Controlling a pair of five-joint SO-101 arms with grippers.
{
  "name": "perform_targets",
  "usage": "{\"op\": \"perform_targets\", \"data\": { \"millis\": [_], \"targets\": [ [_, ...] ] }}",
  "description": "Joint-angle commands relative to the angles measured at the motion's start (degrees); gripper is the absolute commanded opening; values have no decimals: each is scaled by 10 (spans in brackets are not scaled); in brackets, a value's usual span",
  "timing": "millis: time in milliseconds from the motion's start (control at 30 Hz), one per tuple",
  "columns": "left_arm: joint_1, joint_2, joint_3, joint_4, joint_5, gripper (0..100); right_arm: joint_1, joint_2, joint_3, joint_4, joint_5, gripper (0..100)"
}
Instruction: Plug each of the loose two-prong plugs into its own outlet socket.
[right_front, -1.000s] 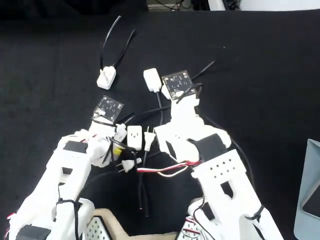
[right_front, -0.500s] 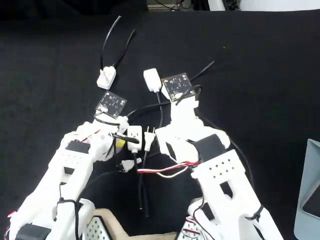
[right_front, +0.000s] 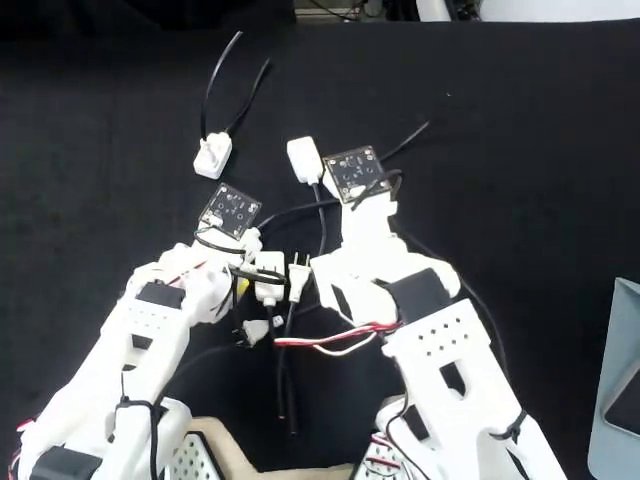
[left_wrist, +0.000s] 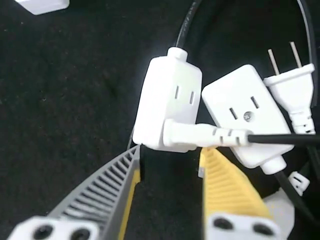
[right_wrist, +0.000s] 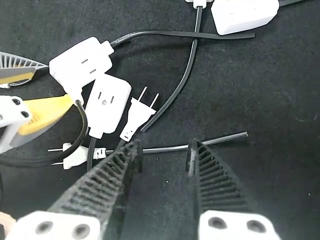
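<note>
Far left, a white block (right_front: 212, 155) with a black cord sits on its own on the black cloth (right_front: 520, 150), well apart from the pile. The left gripper (left_wrist: 170, 152) has its grey and yellow fingers (left_wrist: 222, 180) a medium gap apart, with the tips right at the end of one outlet socket (left_wrist: 170, 102). A flat plug (left_wrist: 200, 134) lies across that end and over the yellow tip. Honestly can't tell if it's pinched or just lying there.

Right up against that one is a second outlet socket (left_wrist: 245, 112), face up. Next over is a loose two-prong plug (left_wrist: 292, 92), prongs pointing away from the arm bases and not in anything. A smaller plug (right_wrist: 75, 155) lies closer to the bases.

The right gripper (right_wrist: 162, 147) hovers just short of the loose plug, with its black fingers (right_wrist: 112, 172) only part open and holding nothing. Another white block (right_front: 303, 160) sits farther back.
</note>
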Motion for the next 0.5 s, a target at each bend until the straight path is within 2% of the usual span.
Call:
{"op": "perform_targets", "data": {
  "millis": [0, 133, 300, 467],
  "targets": [
    [1, -6, -20, -1, -3, 191, 5, -14, -3, -8, -4, 149],
    [-10, -6, -57, 40, 2, 191, 5, -14, -3, -8, -4, 149],
    [-59, -6, -133, 91, 3, 191, 5, -14, -3, -8, -4, 149],
    [-97, -1, -174, 103, 1, 191, 5, -14, -3, -8, -4, 149]
  ]
}}
